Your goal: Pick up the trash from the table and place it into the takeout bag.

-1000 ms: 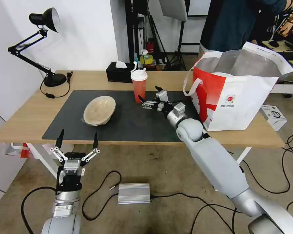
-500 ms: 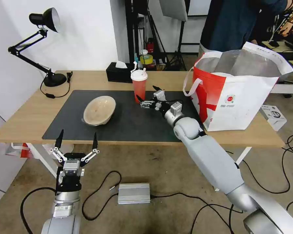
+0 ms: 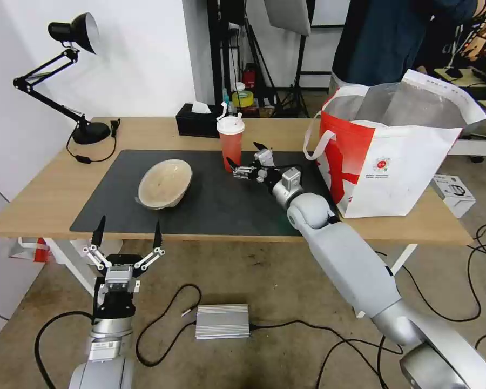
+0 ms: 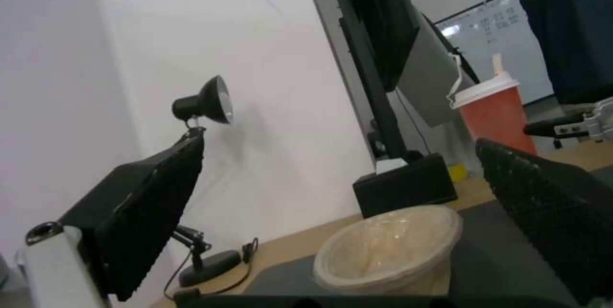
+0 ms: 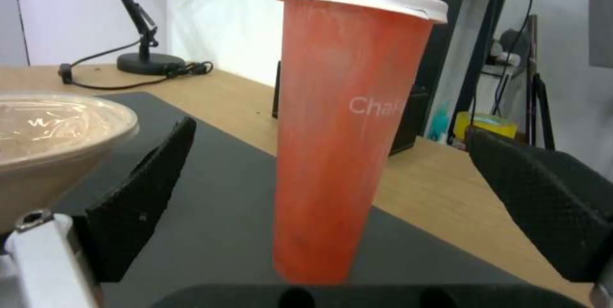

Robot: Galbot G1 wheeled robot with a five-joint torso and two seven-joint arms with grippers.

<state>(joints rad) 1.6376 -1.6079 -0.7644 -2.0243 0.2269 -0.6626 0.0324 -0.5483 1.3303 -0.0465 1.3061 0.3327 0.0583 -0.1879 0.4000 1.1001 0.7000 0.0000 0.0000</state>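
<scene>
A tall red drink cup (image 3: 230, 142) with a white lid and straws stands upright on the dark mat (image 3: 216, 208) of the light-wood table (image 3: 43, 189). My right gripper (image 3: 244, 155) is open just to its right, low over the mat, fingers apart and not touching it; the cup (image 5: 348, 131) stands between and beyond the open fingers in the right wrist view. A beige translucent bowl (image 3: 164, 182) stands upright on the mat's left part, also the bowl (image 4: 390, 248). The white-and-red takeout bag (image 3: 399, 156) stands open at the table's right end. My left gripper (image 3: 127, 235) is open in front of the table's near edge, above table height.
A black desk lamp (image 3: 73, 32) and its cable sit at the table's far left. A black tissue box (image 3: 198, 121) stands behind the cup. A small white box (image 3: 453, 194) lies right of the bag. A grey power brick (image 3: 222, 321) and cables lie on the floor.
My right gripper has edged left, closer to the red cup, staying open. The left arm has not moved.
</scene>
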